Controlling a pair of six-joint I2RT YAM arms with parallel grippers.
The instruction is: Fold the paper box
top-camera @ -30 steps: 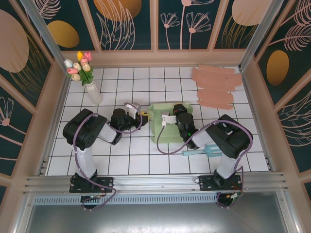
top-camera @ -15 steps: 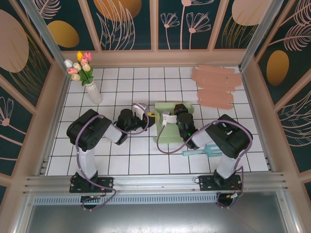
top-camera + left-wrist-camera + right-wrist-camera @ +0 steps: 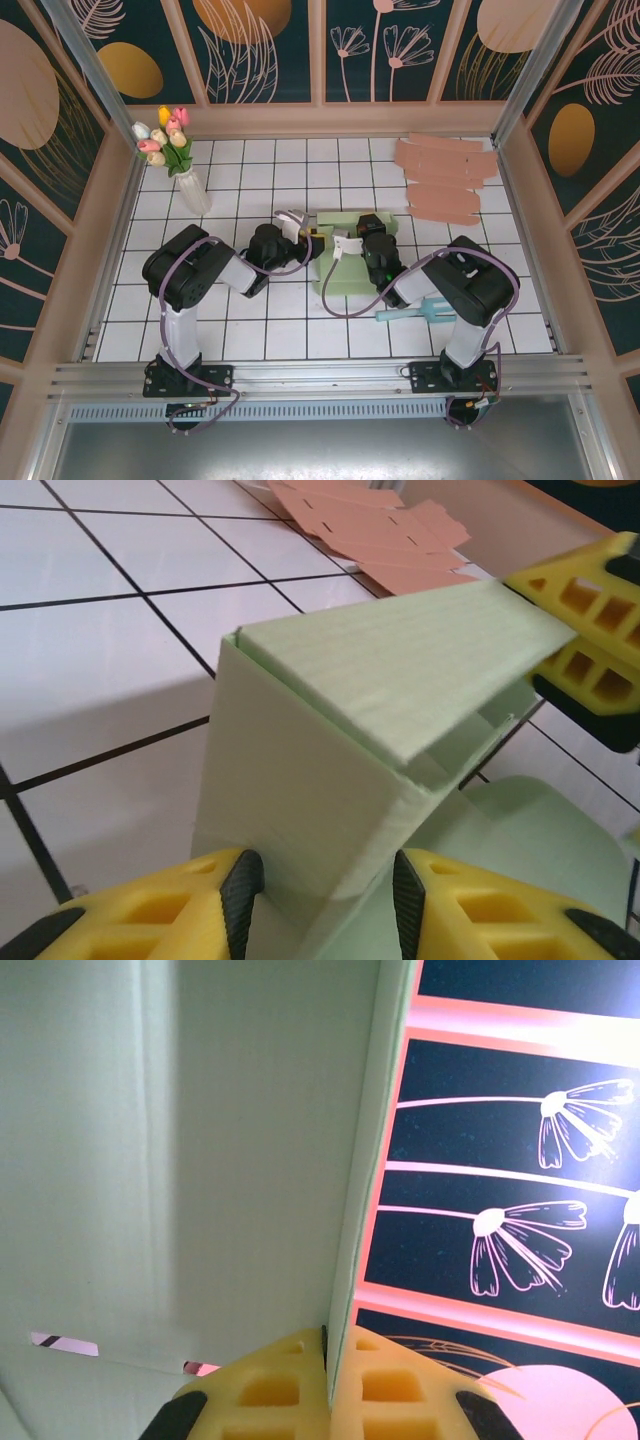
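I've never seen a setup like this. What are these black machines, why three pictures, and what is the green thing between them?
They are two robot arms, left arm and right arm, bolted at the near edge of a tiled table. The overhead picture comes from a fixed camera above and behind them; the other two come from cameras on each wrist, looking along its yellow-fingered tool. The job is folding the green paper box between them. The right tool is shut on one thin panel of it. The left tool has a finger on either side of the box's lower corner; whether it squeezes is unclear. Also on the table: flat pink cardboard sheets, a vase of tulips and a light-blue fork-like utensil.
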